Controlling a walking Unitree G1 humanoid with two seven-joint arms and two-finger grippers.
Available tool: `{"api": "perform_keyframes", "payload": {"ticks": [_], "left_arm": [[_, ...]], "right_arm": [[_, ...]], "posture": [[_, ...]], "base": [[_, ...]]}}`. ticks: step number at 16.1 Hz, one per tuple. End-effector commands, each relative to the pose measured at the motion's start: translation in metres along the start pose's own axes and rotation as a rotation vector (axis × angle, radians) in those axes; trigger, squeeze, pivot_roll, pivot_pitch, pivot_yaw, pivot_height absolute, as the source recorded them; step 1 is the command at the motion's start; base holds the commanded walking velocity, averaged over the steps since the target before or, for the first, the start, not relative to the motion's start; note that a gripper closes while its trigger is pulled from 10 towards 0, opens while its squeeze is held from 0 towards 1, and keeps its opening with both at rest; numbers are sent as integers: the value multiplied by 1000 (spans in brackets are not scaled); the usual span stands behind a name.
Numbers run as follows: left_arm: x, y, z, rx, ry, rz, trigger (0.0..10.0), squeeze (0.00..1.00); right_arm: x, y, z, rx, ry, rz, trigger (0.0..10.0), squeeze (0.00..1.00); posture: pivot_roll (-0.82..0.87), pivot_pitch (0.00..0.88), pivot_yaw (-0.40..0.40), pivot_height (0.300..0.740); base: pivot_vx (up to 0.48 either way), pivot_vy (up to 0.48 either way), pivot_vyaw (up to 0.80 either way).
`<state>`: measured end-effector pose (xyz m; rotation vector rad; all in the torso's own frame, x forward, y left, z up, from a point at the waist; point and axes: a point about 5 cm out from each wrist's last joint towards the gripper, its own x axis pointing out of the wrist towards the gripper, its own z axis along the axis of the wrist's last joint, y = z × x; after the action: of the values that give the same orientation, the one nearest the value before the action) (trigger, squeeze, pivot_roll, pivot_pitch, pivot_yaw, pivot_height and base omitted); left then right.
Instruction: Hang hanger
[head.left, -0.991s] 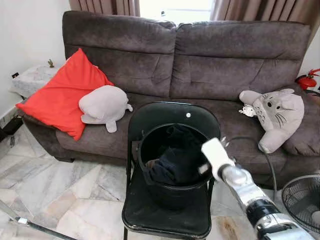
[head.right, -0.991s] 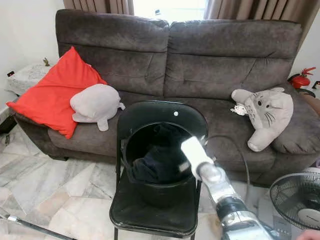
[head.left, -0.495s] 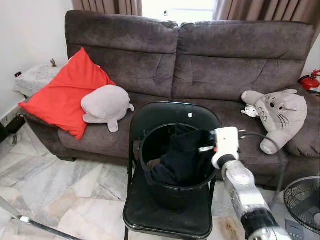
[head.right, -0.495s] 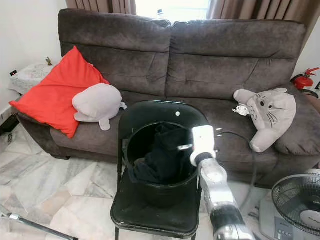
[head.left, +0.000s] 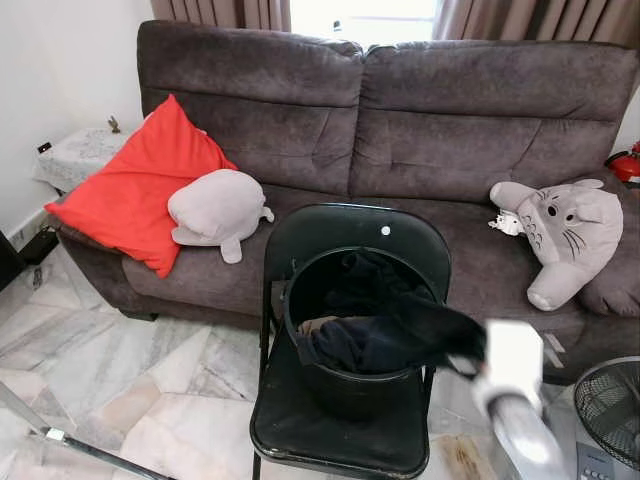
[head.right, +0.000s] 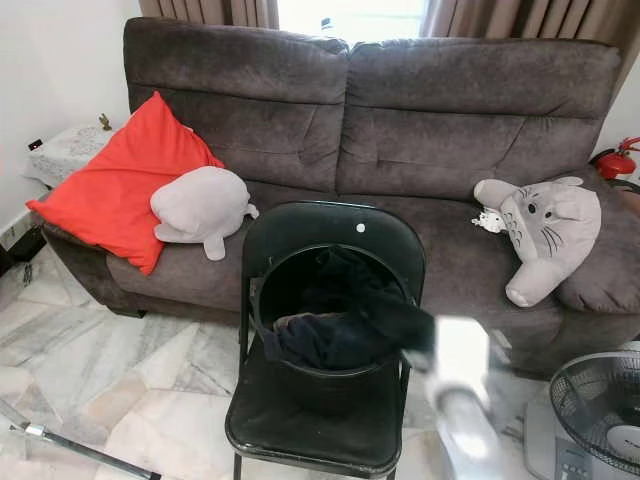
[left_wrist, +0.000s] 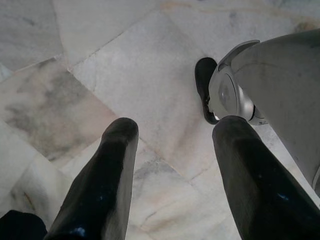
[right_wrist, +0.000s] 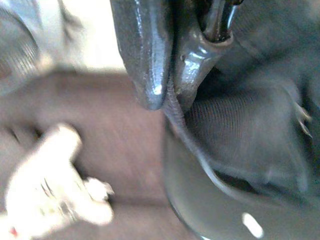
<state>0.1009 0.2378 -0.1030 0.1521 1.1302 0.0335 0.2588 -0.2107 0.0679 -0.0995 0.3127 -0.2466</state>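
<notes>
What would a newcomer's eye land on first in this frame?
Probably the red cushion at the sofa's left end, then the black bucket on the folding chair in front. The right gripper, shut on the dark garment, draws it over the bucket's right rim.

Right arm (head.left: 515, 400): white blocky wrist housing, silver-grey tube below it, all blurred. Right end effector (right_wrist: 167, 97): glossy black fingers w/ rounded tips, a small screw or dimple on one, speckled sheen. Left end effector (left_wrist: 172, 145): two long matte-black fingers, rounded tips, faint blue glints. Beside it a silver-grey rounded body part (left_wrist: 265, 85) w/ circular joint cap and black trim.
</notes>
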Motion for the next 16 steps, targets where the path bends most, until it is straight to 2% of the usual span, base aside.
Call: {"api": "perform_keyframes", "payload": {"ticks": [1, 2, 3, 4, 5, 7, 8, 9, 10, 12, 14, 16], "left_arm": [[0, 1, -2, 23, 7, -1, 10000, 0], [0, 1, -1, 23, 6, -1, 10000, 0], [0, 2, -1, 22, 5, 0, 10000, 0], [0, 2, 0, 21, 4, 2, 10000, 0], [0, 2, 0, 21, 4, 3, 10000, 0], [0, 2, 0, 21, 5, 5, 10000, 0], [0, 2, 0, 21, 5, 5, 10000, 0], [0, 3, 0, 20, 5, 6, 10000, 0], [0, 2, 0, 21, 5, 5, 10000, 0], [0, 2, 1, 17, 5, 5, 10000, 0], [0, 2, 1, 15, 4, 3, 10000, 0], [0, 1, 1, 16, 3, 1, 10000, 0]], "right_arm": [[-4, -7, -5, 27, 39, -40, 0, 0], [-6, -9, -12, 28, 70, -53, 0, 0], [-9, -12, -26, 21, 164, -82, 0, 0], [-10, -10, -34, 109, 208, -93, 0, 0], [-10, -8, -34, 159, 213, -94, 0, 0], [-8, -4, -28, 185, 189, -57, 0, 0], [-7, -1, -19, 195, 144, -29, 3529, 0], [-6, 2, -14, 192, 122, -1, 8745, 0], [-5, 4, -9, 174, 91, 27, 10000, 0], [-4, 6, -10, 110, 106, 51, 10000, 0], [-4, 14, -5, 57, 74, 143, 10000, 0], [-4, 16, -9, 20, 109, 173, 10000, 0]], "posture": [[7, 0, 29, 740], [9, 0, 28, 740], [9, 0, 28, 740], [12, 0, 29, 740], [13, 0, 29, 740], [15, 0, 28, 740], [16, 0, 29, 740], [16, 0, 28, 740], [18, 0, 26, 740], [17, 0, 24, 740], [16, 0, 22, 740], [14, 0, 22, 740]], "base": [[0, 0, 0], [0, 0, 0], [0, 0, 0], [0, 0, 0], [0, 0, 0], [0, 0, 0], [0, 0, 0], [0, 0, 0], [0, 0, 0], [0, 0, 0], [0, 0, 0], [0, 0, 0]]}}
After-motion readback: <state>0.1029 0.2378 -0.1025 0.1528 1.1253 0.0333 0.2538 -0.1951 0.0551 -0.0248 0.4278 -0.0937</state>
